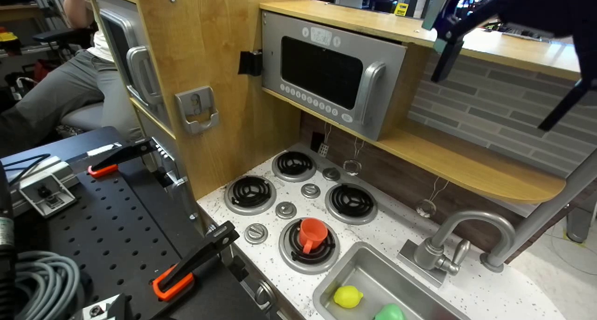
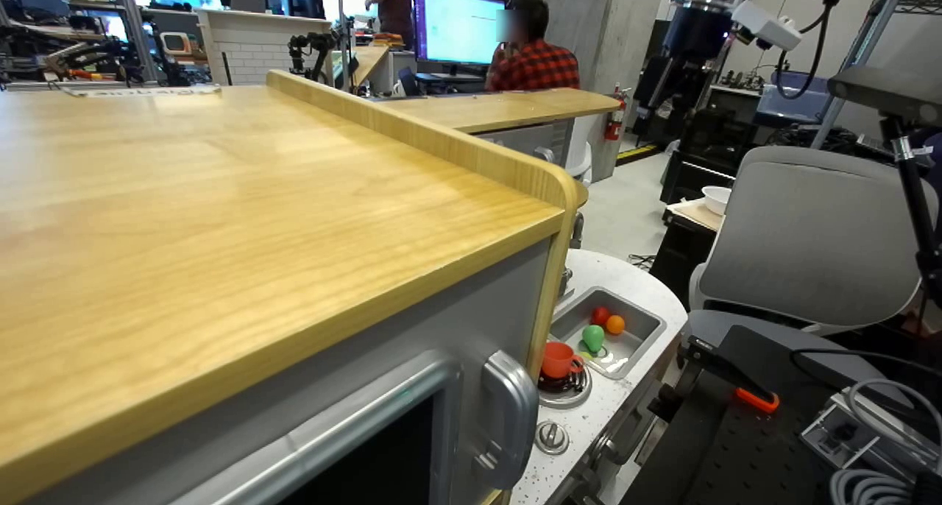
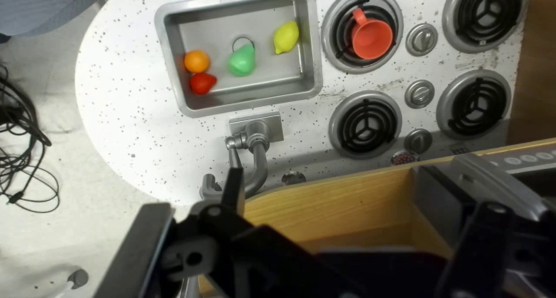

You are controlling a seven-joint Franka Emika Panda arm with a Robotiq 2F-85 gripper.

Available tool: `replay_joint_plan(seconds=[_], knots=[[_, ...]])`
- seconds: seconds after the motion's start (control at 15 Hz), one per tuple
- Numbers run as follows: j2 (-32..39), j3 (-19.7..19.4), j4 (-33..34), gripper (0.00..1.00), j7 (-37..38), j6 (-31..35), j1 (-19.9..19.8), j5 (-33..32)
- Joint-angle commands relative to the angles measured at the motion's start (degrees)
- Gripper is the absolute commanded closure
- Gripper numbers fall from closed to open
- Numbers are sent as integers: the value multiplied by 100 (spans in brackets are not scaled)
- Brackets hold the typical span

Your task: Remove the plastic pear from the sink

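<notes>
The plastic pear, glossy green, lies in the grey metal sink (image 3: 265,22); the wrist view shows the pear (image 3: 242,62) near the drain, in the middle of the basin. In an exterior view the pear (image 2: 593,338) shows inside the sink (image 2: 642,328); in another only its top (image 1: 391,312) shows at the bottom edge, in the sink (image 1: 380,275). My gripper (image 1: 489,103) is open and empty, high above the counter by the upper shelf, apart from the pear. It also shows in the wrist view (image 3: 334,189) with wide-spread fingers, and in an exterior view (image 2: 657,93).
The sink also holds a yellow lemon (image 3: 286,37), an orange fruit (image 3: 196,61) and a red fruit (image 3: 202,83). The faucet (image 1: 471,217) stands behind the sink. A red cup (image 1: 312,233) sits on a burner beside it. The wooden shelf (image 1: 466,156) and microwave (image 1: 326,68) overhang the counter.
</notes>
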Motion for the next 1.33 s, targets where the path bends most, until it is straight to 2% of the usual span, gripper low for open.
replay_joint_plan(seconds=[0.0, 0.67, 1.07, 1.27], knots=[[847, 379, 779, 0, -165, -78, -477, 201], [2592, 833, 1858, 0, 110, 87, -1075, 10], [3664, 559, 2253, 0, 731, 315, -966, -551], [4109, 561, 2489, 0, 994, 398, -1032, -670]])
